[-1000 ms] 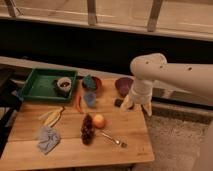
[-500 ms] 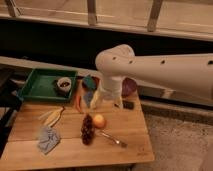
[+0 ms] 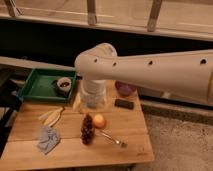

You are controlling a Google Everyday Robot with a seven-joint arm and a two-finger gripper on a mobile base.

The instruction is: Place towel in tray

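Note:
A crumpled grey-blue towel (image 3: 48, 139) lies on the wooden table (image 3: 65, 155) near its front left corner. A green tray (image 3: 34, 84) stands at the table's back left with a small white bowl (image 3: 63, 85) in its right end. My white arm reaches in from the right across the middle of the view. My gripper (image 3: 93, 102) hangs at the arm's end over the back middle of the table, just right of the tray and well up and right of the towel. It holds nothing that I can see.
A banana (image 3: 52, 116) lies between the tray and the towel. Dark grapes (image 3: 87, 129), an orange fruit (image 3: 99, 121) and a metal utensil (image 3: 112, 139) lie at the centre. A purple bowl (image 3: 125, 89) and a black object (image 3: 123, 103) sit at the back right.
The arm has swung from the table's right side leftward toward the tray and now fills much more of the view. The towel has not moved.

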